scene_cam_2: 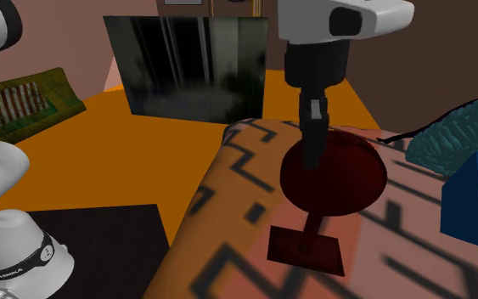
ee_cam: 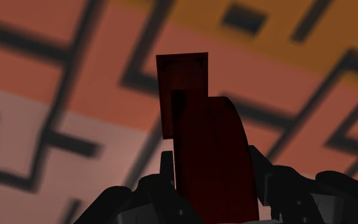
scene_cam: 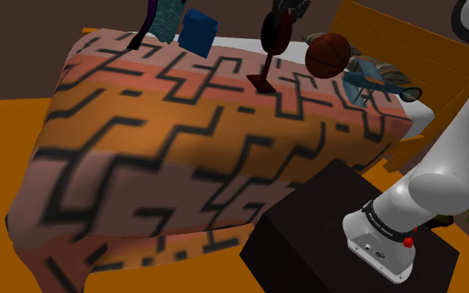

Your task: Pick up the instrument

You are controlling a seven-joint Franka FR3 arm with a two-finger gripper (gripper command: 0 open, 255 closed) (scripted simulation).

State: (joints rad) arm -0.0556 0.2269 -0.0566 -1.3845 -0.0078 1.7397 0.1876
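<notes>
**Inspector:** Shoulder view, findings?

**Assessor:** The instrument (scene_cam: 272, 37) stands upright on the bed (scene_cam: 182, 150), toward its far side, between a blue box (scene_cam: 197, 33) and a brown ball (scene_cam: 327, 54). The claw (scene_cam: 284, 10) is at its top. Hazard: the ball is near, and any sideways swing on the lift could strike it and set it rolling.

**Inspector:** Second exterior view?

**Assessor:** The claw (scene_cam_2: 314, 153) comes straight down onto the disc's upper rim and is clenched on it. The instrument (scene_cam_2: 332, 178) is dark red, with a round disc, a thin stem and a flat square foot down at the bed. I cannot tell whether the foot bears on the bed. Hazard: the grip is high and the foot hangs low, so in my judgement the piece could pivot between the fingers.

**Inspector:** Wrist view?

**Assessor:** The instrument (ee_cam: 212, 146) shows edge-on, clasped between the fingers (ee_cam: 269, 184), with the foot beyond. Its faces look plain and smooth. Hazard: the hold is close to the rim, so a quick lift could let the disc slip out and drop onto the bed.
</notes>
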